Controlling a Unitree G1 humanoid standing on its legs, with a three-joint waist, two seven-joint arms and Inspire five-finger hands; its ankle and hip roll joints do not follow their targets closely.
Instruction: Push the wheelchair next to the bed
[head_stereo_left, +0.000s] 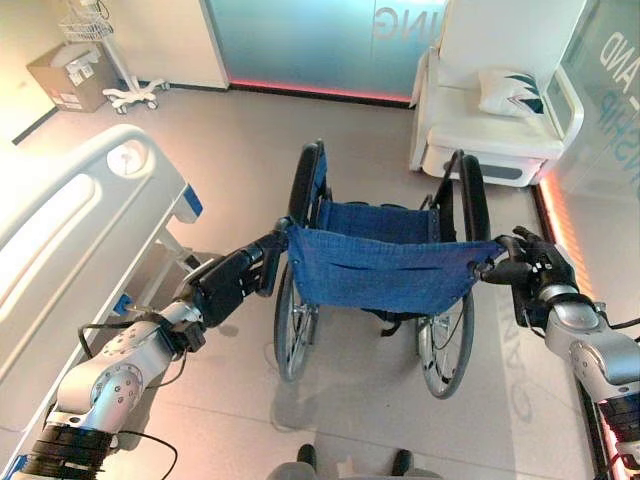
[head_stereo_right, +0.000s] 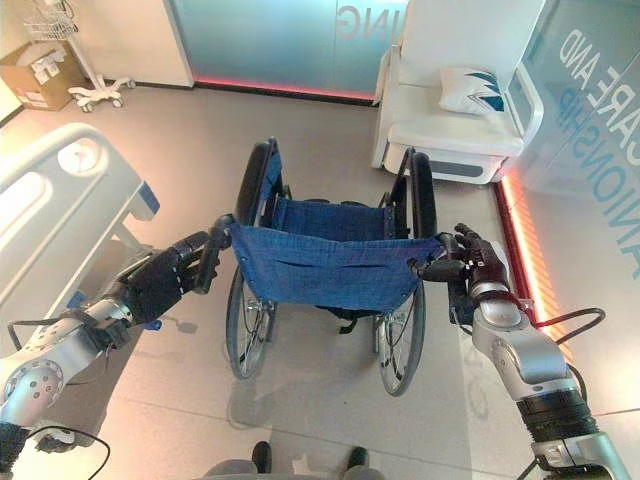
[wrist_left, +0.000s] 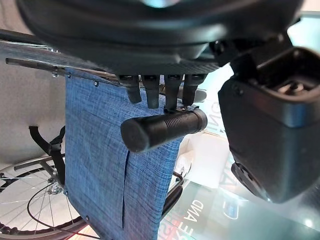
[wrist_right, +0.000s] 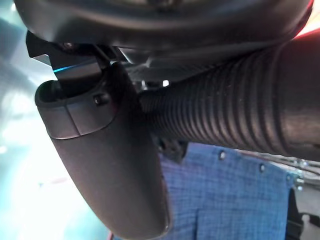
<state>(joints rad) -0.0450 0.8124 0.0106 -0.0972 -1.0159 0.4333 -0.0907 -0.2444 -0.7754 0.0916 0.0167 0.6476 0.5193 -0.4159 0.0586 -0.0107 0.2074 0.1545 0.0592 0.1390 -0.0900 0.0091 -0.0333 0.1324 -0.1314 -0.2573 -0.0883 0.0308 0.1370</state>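
Note:
A wheelchair (head_stereo_left: 385, 265) with a blue cloth back and black wheels stands in the middle of the floor, its back towards me. The white hospital bed (head_stereo_left: 70, 220) lies along the left, its foot end level with the chair's left wheel, with a gap between them. My left hand (head_stereo_left: 235, 280) reaches the left push handle (wrist_left: 165, 129), fingers (wrist_left: 150, 95) nearly straight at the black grip. My right hand (head_stereo_left: 530, 270) is open at the ribbed right push handle (wrist_right: 235, 120).
A white armchair (head_stereo_left: 490, 130) with a patterned pillow (head_stereo_left: 510, 92) stands at the back right beside a glass wall. At the far left are a cardboard box (head_stereo_left: 72, 78) and a white wheeled stand (head_stereo_left: 125, 90). Open floor lies ahead of the chair.

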